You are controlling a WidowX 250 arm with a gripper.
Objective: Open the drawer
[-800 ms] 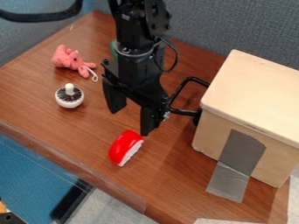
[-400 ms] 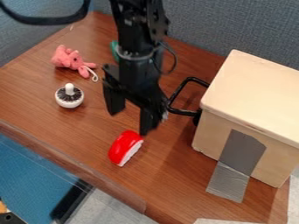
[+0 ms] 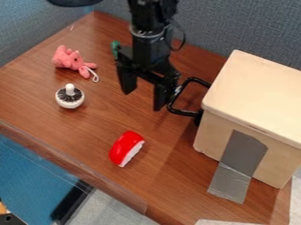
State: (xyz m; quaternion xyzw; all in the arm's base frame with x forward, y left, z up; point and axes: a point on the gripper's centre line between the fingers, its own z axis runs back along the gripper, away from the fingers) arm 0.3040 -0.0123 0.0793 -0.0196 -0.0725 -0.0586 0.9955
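The black gripper [image 3: 143, 100] hangs over the middle of the table, its two fingers spread wide with nothing between them. Just right of its right finger is the black drawer handle [image 3: 182, 111], a bent bar joined to the left side of the wooden box [image 3: 253, 96]. In this view the finger's edge meets or overlaps the handle; whether they touch I cannot tell. The handle's side of the box is mostly turned away, so how far the drawer stands out cannot be judged.
A red and white toy [image 3: 126, 148] lies nearer the front edge of the wooden table [image 3: 170, 176]. To the left are a white round brush [image 3: 70, 96] and a pink plush toy [image 3: 71, 60]. A green object [image 3: 115, 47] sits behind the arm. Grey tape [image 3: 238, 162] runs down the box's front.
The gripper has moved up the view, toward the back of the table, and slightly right, away from the red toy. The handle, box and toys stay where they were.
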